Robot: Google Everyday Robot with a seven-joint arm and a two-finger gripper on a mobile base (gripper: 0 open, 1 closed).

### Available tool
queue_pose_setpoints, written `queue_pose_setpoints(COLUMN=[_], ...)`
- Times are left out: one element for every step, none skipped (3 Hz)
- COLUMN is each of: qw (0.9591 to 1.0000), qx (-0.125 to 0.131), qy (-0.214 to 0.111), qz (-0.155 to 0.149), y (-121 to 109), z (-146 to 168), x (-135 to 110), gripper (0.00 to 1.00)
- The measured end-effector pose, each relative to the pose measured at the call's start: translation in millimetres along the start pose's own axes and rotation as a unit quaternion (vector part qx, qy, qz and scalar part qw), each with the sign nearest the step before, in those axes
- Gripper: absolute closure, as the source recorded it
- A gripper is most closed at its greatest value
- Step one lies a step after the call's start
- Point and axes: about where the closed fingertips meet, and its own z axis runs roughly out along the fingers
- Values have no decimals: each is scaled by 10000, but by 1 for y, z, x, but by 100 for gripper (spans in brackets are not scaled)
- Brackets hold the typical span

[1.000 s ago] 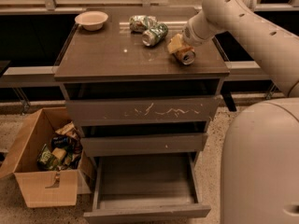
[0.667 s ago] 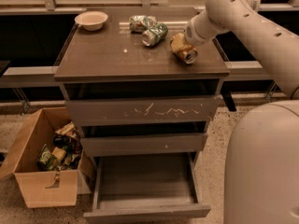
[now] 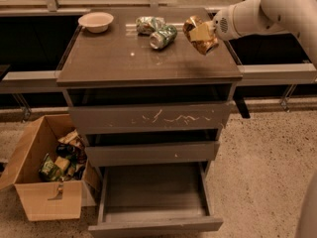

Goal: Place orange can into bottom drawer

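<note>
The orange can [image 3: 194, 42], dented, orange-gold and brown, is held in my gripper [image 3: 203, 32] above the right side of the cabinet top [image 3: 124, 58]. The gripper is shut on the can, with a pale finger pad across its front. The white arm reaches in from the upper right. The bottom drawer [image 3: 153, 224] is pulled open at the foot of the cabinet, its inside bare. The white-scratched upper drawer [image 3: 148, 118] and the narrow middle drawer [image 3: 151, 153] are partly pulled out.
Two green-and-silver crushed cans [image 3: 157, 30] lie at the back middle of the top. A pale bowl [image 3: 96, 21] sits at the back left. A cardboard box [image 3: 47, 175] of wrappers stands on the floor left of the cabinet. Speckled floor lies to the right.
The can has been lifted off the cabinet top in the gripper and now hangs a little above it. The view has not shifted.
</note>
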Motion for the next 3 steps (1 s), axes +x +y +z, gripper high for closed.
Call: queue_pose_setpoints(qw=[9998,9997,9942], qx=[-3,-101,-619], qy=[40,83,47], qz=[-182,-214,-879], y=[2,4,47], z=[6,9,-25], x=[1,2,21], gripper=[100,100,100])
